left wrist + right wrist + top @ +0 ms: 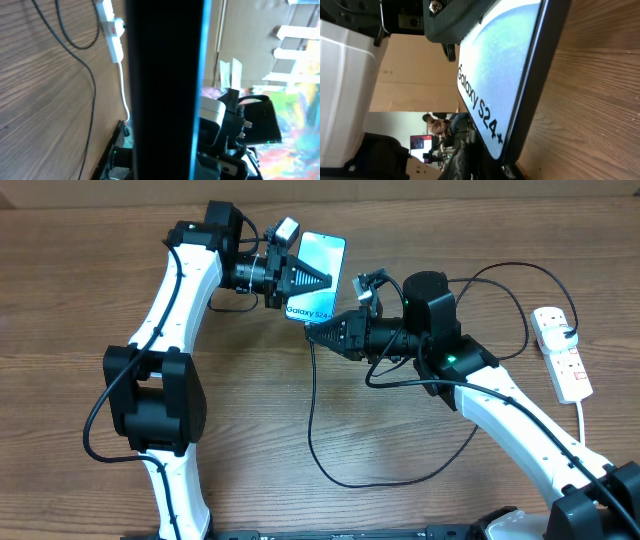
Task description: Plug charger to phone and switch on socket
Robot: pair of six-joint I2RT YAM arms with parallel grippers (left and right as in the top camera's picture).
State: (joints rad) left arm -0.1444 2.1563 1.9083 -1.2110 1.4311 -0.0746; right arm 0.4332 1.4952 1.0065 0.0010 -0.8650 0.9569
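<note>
Glass-fronted phone [328, 252]: lifted off the wooden table [70, 290] and tilted, with its light blue screen turned up and toward the right arm. "Galaxy S24+" runs along the lower part of the screen.
Left gripper [315, 280]: its fingers are pressed onto the phone's two faces about mid-length, one dark finger lying across the screen.
Right gripper [314, 332]: its fingers are pinched together just beside the phone's lower short edge. The charger [310, 400] cable runs out from between them, so they look closed on its connector end; the tip itself is hidden.
Charger slack: the thin black cable drops from the right gripper, loops wide over the table and runs on toward the socket [563, 355].
Socket: a white power strip with red switches, lying flat at the far right, well apart from both grippers.
Phone handling: likely light, rigid and slick on the glass, and easy to twist out of a grip. It is best clamped across the faces near the middle, leaving the port edge free.
Charger handling: limp and light. It is best held on the connector body, close behind the tip, so the tip points straight at the port.
Risk: an off-axis push would probably pivot the phone between the left fingers.
</note>
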